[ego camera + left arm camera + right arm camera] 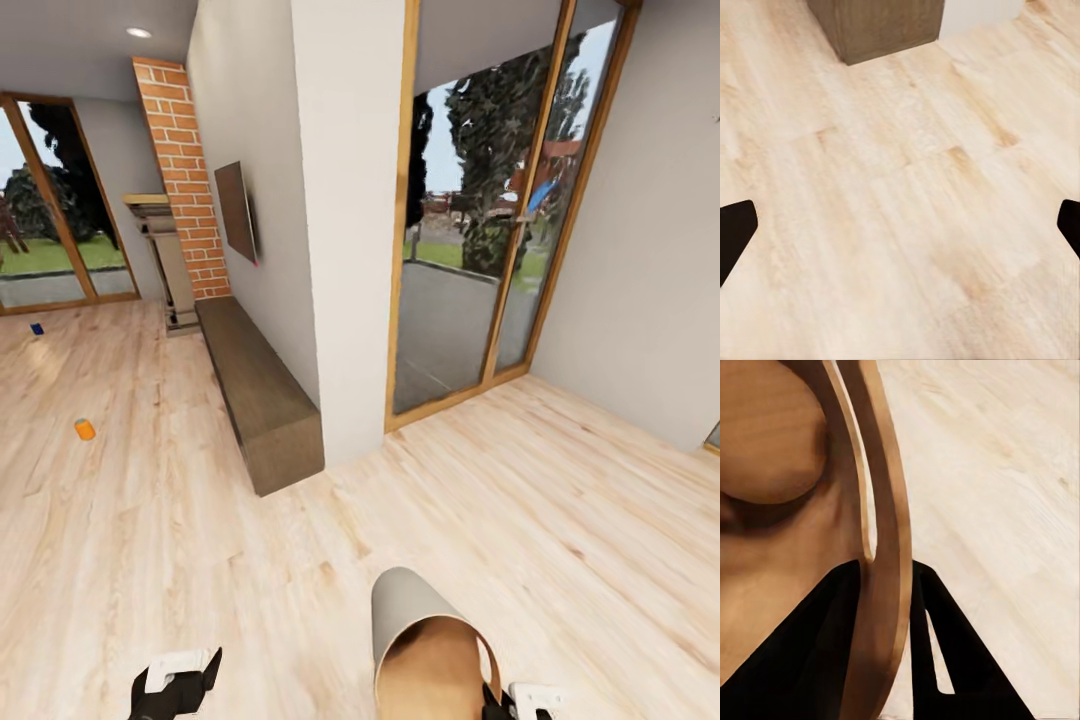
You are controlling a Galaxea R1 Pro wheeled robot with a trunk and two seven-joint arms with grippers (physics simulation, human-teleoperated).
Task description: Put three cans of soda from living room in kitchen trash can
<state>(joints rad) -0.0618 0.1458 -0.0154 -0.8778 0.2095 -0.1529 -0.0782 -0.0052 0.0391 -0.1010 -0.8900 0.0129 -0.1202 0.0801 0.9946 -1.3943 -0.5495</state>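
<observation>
Closest to us, we carry the tash can (425, 640) tipped on its side, its coppery inside facing back toward us, and our right gripper (503, 703) is closed on its rim: in the right wrist view the two dark fingers (817, 652) sit either side of the thin wall (881, 585). Our left gripper (180, 685) hangs beside the can with its jaws spread wide and nothing between them, over bare wood floor (907, 195). Well beyond the can, left of the long dark bench (262, 395) along the wall, an orange soda can (85, 429) stands on the floor, and a dark blue soda can (37, 328) sits farther still, near the glass doors by the brick fireplace (185, 180). We see no third one here. Our worry is the grip: a pinch on one edge of a tilted bin could let it swing or slip as we roll, and the bench corner lies close to our path.
</observation>
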